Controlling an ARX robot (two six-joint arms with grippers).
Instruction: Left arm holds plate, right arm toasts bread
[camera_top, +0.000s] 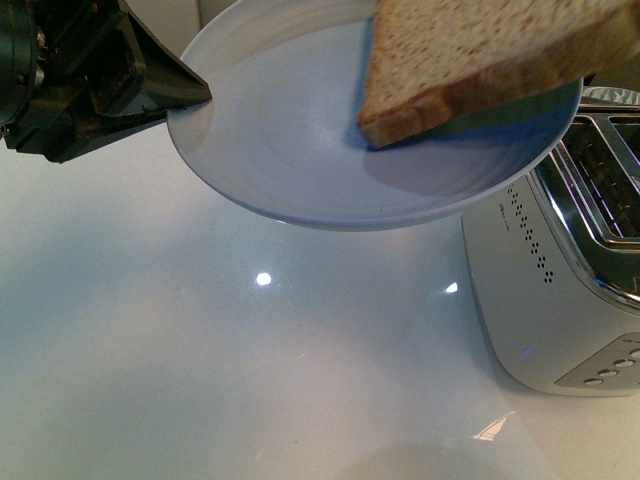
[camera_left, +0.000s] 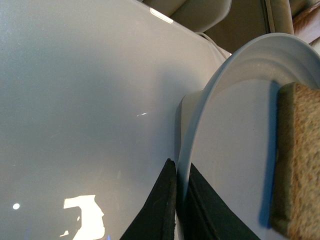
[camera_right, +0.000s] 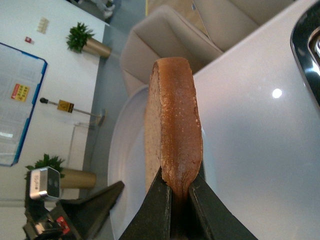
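Note:
My left gripper (camera_top: 195, 95) is shut on the left rim of the pale blue-white plate (camera_top: 300, 150) and holds it up above the table. In the left wrist view its jaws (camera_left: 181, 172) pinch the plate's rim (camera_left: 200, 107). The bread (camera_top: 480, 60), a brown slice with tan crust, hangs tilted just over the plate's right half; whether its lower corner touches the plate I cannot tell. It also shows in the left wrist view (camera_left: 297, 160). My right gripper (camera_right: 177, 185) is shut on the bread's crust edge (camera_right: 175, 125). The plate (camera_right: 125, 165) lies behind the slice there.
A silver toaster (camera_top: 560, 280) with open slots (camera_top: 610, 180) stands on the white table (camera_top: 200, 350) at the right, partly under the plate's edge. Its edge shows in the right wrist view (camera_right: 307, 55). Beige seats (camera_right: 165, 40) stand beyond the table.

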